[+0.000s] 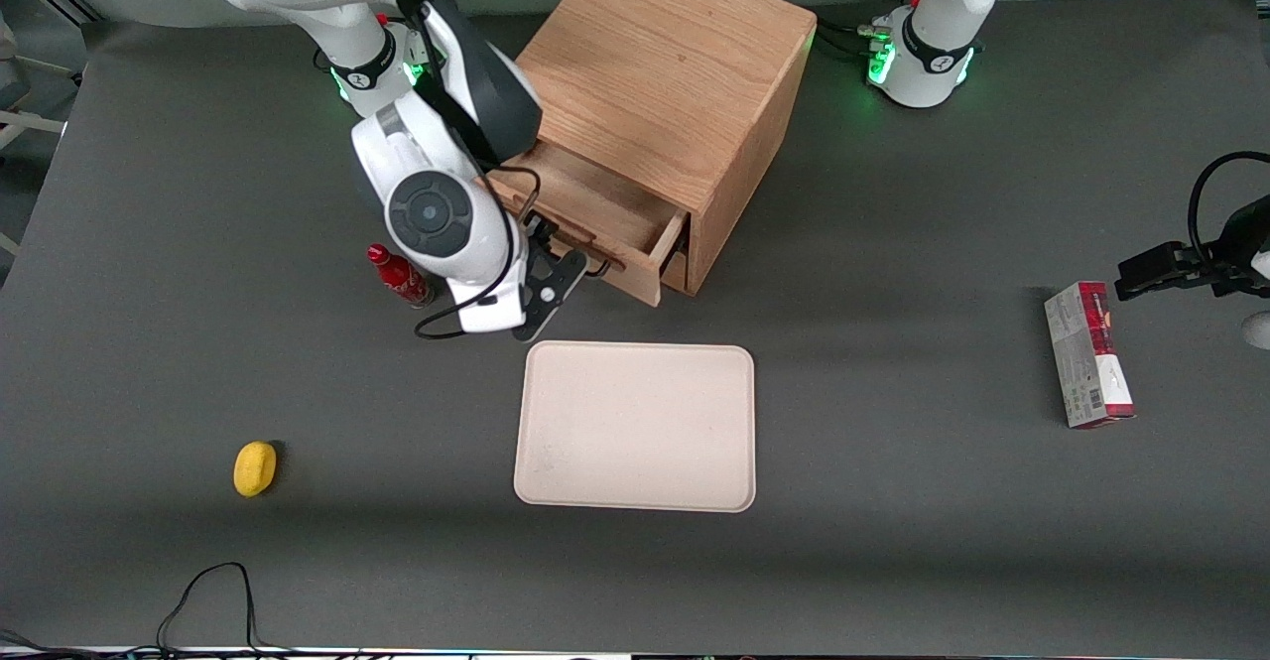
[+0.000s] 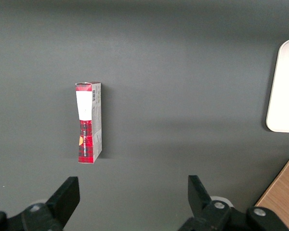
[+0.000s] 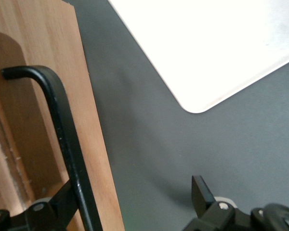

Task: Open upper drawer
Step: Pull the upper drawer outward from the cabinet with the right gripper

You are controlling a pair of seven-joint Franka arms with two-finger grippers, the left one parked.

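The oak cube cabinet (image 1: 665,74) stands at the back of the table. Its upper drawer (image 1: 605,205) is pulled partly out toward the front camera, showing its shallow light-wood inside. The drawer's front panel (image 3: 33,120) and its long black wire handle (image 3: 62,139) take up the left part of the right wrist view. My right gripper (image 1: 558,281) is at the drawer front, nearer to the front camera than the cabinet. The gripper (image 3: 132,186) is open, fingers wide apart. The handle runs between them, close against one finger (image 3: 62,199); the second finger (image 3: 200,191) hangs over bare table.
A beige tray (image 1: 635,427) lies just in front of the drawer and shows in the right wrist view (image 3: 207,43). A red bottle (image 1: 399,276) stands beside the arm. A yellow lemon (image 1: 255,467) lies toward the working arm's end. A red box (image 1: 1088,354) lies toward the parked arm's end.
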